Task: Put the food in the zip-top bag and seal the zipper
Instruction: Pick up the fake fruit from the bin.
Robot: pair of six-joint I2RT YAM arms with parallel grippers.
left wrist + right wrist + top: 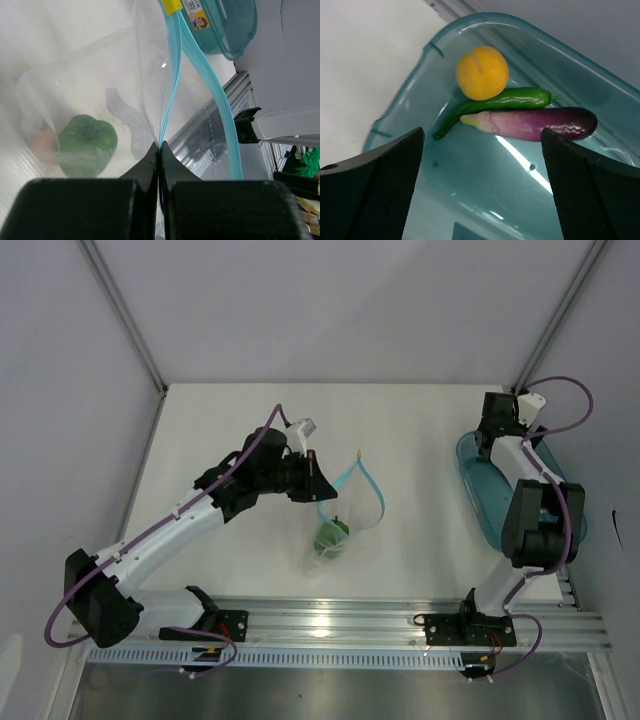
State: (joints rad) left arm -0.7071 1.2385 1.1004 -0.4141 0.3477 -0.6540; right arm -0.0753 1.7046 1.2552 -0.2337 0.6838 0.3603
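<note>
Plastic bag (100,65) holds pepper (87,145) (maybe egg (42,146)).

Pinching the zipper (171,85) at lower centre with the left gripper (160,152); showing a green bell pepper (87,142) inside the zip-top bag (100,75), lower left; teal tray (235,30) upper right.

Teal tray (478,496), white table (420,430), metal rail (330,620)

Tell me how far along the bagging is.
Done: the green bell pepper sits inside the zip-top bag. In hand: left jaws pinch the zipper, mouth open; right jaws hang open over the tray. Left: the round yellow fruit, eggplant and a green chili lie there unbagged; sealing follows.
</note>
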